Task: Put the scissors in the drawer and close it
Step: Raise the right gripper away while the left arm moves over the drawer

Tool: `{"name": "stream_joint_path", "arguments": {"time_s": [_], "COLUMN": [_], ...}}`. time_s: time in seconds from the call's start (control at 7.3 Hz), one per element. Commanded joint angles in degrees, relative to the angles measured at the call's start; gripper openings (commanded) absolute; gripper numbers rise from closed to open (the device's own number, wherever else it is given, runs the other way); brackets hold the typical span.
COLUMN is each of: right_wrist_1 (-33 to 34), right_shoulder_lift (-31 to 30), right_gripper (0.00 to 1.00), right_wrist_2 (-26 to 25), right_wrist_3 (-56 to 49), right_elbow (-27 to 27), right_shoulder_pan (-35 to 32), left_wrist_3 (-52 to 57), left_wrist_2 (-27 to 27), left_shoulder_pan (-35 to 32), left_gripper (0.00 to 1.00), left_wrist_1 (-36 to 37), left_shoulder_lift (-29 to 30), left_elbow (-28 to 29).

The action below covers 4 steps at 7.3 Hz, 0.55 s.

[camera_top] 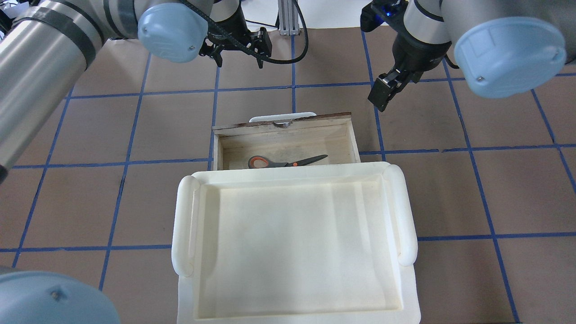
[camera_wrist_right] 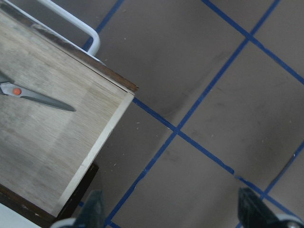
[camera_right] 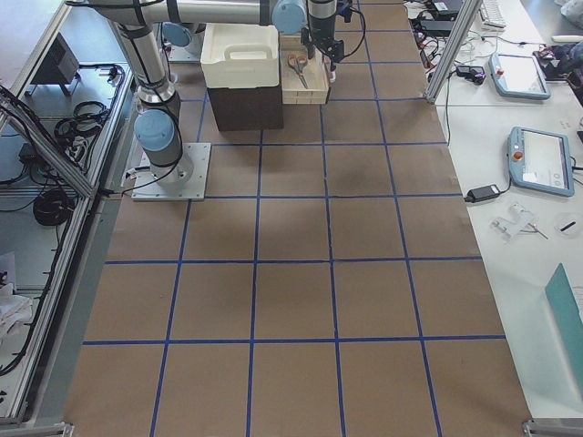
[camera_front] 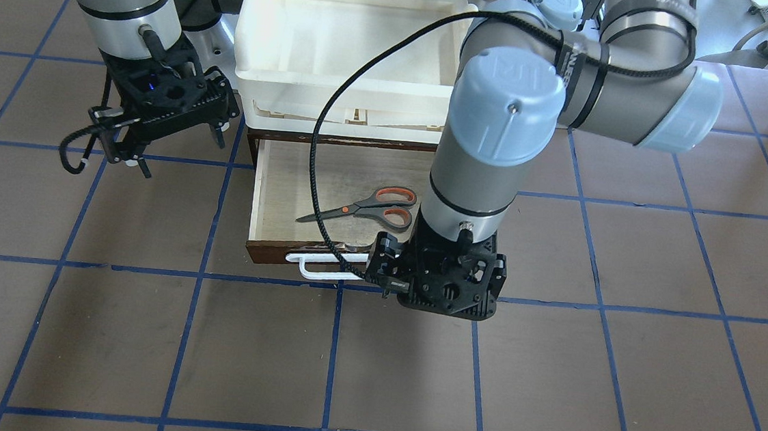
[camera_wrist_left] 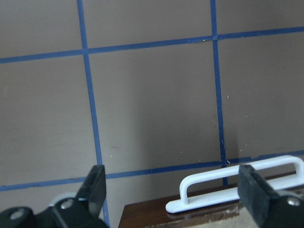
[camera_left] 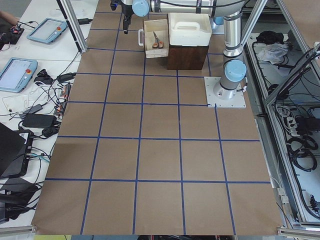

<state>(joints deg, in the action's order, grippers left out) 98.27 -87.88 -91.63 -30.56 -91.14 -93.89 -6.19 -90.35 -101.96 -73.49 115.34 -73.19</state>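
The brown bench [camera_front: 618,371] is taped into a blue grid and carries everything here. The scissors [camera_front: 364,208] lie flat on the pale floor of the drawer [camera_front: 271,251], handles toward the robot's left and closed blades pointing to its right. The drawer is pulled out from under a cream tray [camera_front: 346,89], and its white bar handle [camera_front: 325,267] faces away from the robot. The left gripper [camera_top: 239,57] hangs above the drawer front near one end of the handle, its 2 fingers spread and empty. The right gripper [camera_front: 180,151] hovers over bare bench off the drawer's right side, likewise released and holding nothing.
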Motion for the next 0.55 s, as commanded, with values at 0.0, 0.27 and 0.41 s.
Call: {"name": "stream_joint_path", "arguments": {"time_s": [0.0,0.27,0.41], "right_wrist_1": [-3.08,-4.49,-6.41], "right_shoulder_lift": [-1.41,-2.73,-3.61], "right_gripper": [1.0,1.0,1.0], "right_wrist_2": [-3.03,-2.33,-2.07], "right_wrist_3": [15.62,23.85,24.66], "right_elbow": [0.08,0.08,0.08], "right_shoulder_pan": [0.9,0.81,0.64], "left_wrist_3": [-2.06,-2.43,-2.43], "left_wrist_2": [1.12,2.46,1.85], "left_shoulder_pan": [-0.7,-0.79,-0.35], "left_gripper": [1.0,1.0,1.0], "left_wrist_1": [0.19,0.11,-1.9], "left_shoulder_lift": [5.92,10.41,10.43], "left_elbow": [2.34,3.49,3.58]}}
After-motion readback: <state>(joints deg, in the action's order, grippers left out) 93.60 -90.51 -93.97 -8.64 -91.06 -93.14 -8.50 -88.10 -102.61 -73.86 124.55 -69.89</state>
